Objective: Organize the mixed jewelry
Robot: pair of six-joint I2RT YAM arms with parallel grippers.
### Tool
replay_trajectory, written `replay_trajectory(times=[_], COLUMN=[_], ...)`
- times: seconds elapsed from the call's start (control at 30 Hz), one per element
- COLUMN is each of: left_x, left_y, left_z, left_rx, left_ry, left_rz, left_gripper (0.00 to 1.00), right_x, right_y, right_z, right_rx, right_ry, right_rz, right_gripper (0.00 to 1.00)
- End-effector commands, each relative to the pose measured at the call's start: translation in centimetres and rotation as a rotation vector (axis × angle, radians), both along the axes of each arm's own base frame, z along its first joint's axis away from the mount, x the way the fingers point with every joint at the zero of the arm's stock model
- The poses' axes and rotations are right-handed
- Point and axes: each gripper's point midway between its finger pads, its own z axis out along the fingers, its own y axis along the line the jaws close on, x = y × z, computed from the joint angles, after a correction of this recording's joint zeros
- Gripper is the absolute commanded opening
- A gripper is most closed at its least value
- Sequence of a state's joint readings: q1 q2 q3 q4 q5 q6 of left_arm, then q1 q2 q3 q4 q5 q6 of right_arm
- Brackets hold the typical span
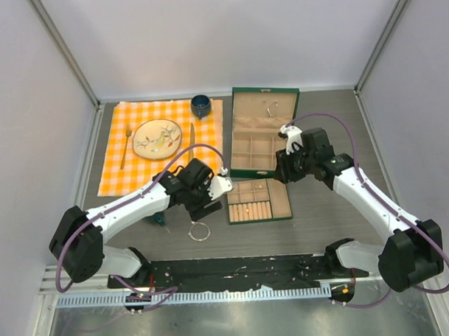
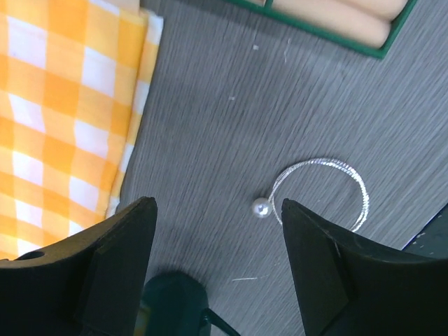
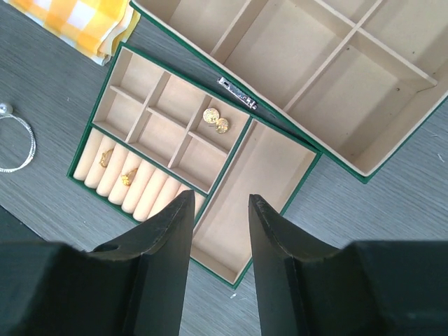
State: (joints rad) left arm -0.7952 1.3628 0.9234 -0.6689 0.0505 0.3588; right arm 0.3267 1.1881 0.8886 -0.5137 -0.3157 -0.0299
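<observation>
Silver bangle (image 2: 322, 162), one; gold studs (image 3: 216, 120), two, in the tray (image 3: 262, 175); left claw (image 2: 217, 206) and right claw (image 3: 221, 198) both released.

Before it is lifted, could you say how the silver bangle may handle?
The open wire bangle looks thin, so probably light and springy. Lying flat on the table, it would likely slide rather than roll.

The bangle (image 2: 325, 161) lies on the desk (image 2: 210, 105) just ahead of the left tool (image 2: 218, 205), toward its right finger. The cloth (image 2: 63, 112) lies to that tool's left. Ahead of the right tool (image 3: 220, 198) sits the tray (image 3: 259, 182), with studs (image 3: 215, 120) in one compartment. The box (image 3: 280, 49) lies just behind the tray.
</observation>
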Motion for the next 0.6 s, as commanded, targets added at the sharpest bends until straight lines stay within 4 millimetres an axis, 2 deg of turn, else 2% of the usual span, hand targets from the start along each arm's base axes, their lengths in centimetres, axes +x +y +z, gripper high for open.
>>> replay_trajectory(times=[0.0,0.43,0.57], left_x=[-0.1,-1.5,-1.9], left_y=[0.6,0.9,0.8], left_z=[-0.7,-5.1,-5.8], left_rx=[0.019,0.071,0.069], left_ry=[-0.002,0.130,0.163], left_rz=[-0.101,-0.137,-0.139], left_gripper=[0.77,0.73,0.73], right_x=[1.4,1.2,1.3], right_y=[0.2,0.1,0.1], right_z=[2.2,2.8,2.9], right_rx=[0.014,0.017,0.017], right_ry=[-0.103,-0.126,-0.129], right_rz=[0.005,0.004,0.003], right_gripper=[0.43,0.43,0.43])
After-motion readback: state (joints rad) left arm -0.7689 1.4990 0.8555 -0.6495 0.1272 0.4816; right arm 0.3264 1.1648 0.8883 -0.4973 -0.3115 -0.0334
